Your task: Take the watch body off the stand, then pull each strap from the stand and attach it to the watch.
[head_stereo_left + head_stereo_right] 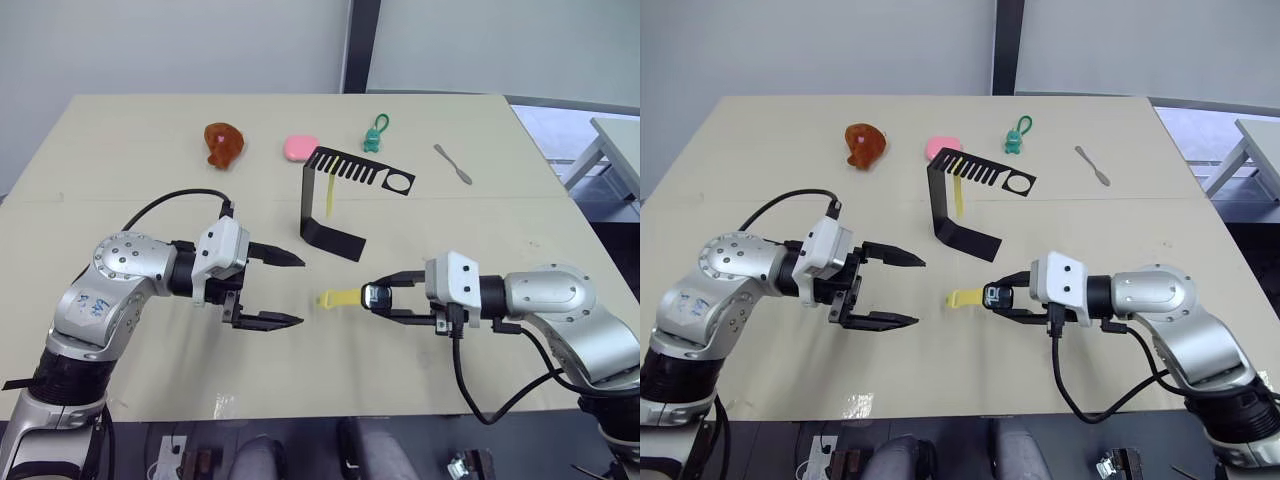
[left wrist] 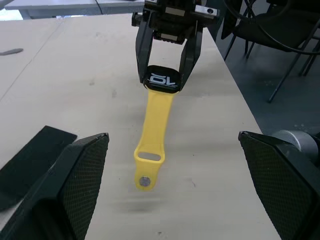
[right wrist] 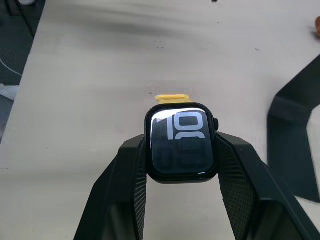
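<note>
Already, the watch body was clamped between the right gripper's jaws above the desk, one yellow strap attached. The second strap hung from the stand. The left gripper's jaws stood apart. The light stand could be toppled if that strap were pulled askew.

Bare tabletop lies between the wide-open left claw and the right claw, crossed by the attached yellow strap. The stand blocks the far side.
</note>
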`<control>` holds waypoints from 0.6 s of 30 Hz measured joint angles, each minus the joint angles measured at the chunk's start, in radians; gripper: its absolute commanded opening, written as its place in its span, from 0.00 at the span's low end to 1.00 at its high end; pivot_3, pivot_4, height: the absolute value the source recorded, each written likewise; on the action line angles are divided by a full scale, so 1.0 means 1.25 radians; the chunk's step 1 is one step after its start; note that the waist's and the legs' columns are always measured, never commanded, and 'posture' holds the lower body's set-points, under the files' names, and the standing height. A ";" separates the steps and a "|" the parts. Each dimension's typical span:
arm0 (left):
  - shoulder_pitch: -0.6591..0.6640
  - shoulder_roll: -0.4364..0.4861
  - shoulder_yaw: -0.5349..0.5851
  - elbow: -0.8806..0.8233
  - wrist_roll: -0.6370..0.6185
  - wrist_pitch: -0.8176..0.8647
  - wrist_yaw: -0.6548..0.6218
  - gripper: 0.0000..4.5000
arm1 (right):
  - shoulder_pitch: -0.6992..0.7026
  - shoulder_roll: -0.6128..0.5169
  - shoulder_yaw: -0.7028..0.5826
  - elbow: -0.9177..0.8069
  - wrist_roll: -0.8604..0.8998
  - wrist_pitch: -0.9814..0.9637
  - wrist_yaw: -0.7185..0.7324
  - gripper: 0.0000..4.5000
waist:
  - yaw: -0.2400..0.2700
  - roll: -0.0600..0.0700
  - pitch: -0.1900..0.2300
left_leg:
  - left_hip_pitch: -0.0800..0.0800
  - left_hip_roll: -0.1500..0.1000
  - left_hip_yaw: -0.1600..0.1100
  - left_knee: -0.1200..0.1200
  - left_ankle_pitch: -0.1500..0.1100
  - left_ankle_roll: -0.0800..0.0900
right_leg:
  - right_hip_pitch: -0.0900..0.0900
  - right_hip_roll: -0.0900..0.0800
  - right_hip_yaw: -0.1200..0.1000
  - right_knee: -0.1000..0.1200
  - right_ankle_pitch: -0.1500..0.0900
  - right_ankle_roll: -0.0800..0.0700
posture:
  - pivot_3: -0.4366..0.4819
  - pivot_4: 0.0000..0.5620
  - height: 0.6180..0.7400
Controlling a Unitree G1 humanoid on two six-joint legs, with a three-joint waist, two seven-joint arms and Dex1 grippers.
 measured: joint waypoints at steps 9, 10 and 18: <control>0.050 0.036 0.011 0.043 0.044 -0.064 -0.015 0.99 | -0.060 0.090 0.161 0.160 -0.133 0.002 0.001 0.33 | 0.005 0.000 0.000 | -0.001 0.000 0.000 0.003 -0.001 0.001 | 0.000 -0.001 -0.001 0.000 0.000 0.000 | 0.48 0.27 1.00; 0.050 0.036 0.011 0.048 0.047 -0.069 -0.015 0.99 | -0.069 0.094 0.165 0.169 -0.146 0.005 0.001 0.33 | 0.005 0.000 0.000 | -0.001 0.000 0.000 0.003 -0.001 0.001 | 0.000 -0.001 -0.001 0.001 0.000 0.000 | 0.48 0.27 1.00; 0.055 0.032 0.010 0.094 0.077 -0.098 0.002 1.00 | -0.091 0.065 0.137 0.137 -0.128 0.042 0.034 0.99 | 0.004 0.000 0.000 | -0.001 0.001 0.000 0.003 -0.002 0.001 | 0.000 0.000 -0.001 0.001 0.000 0.000 | 0.48 0.27 1.00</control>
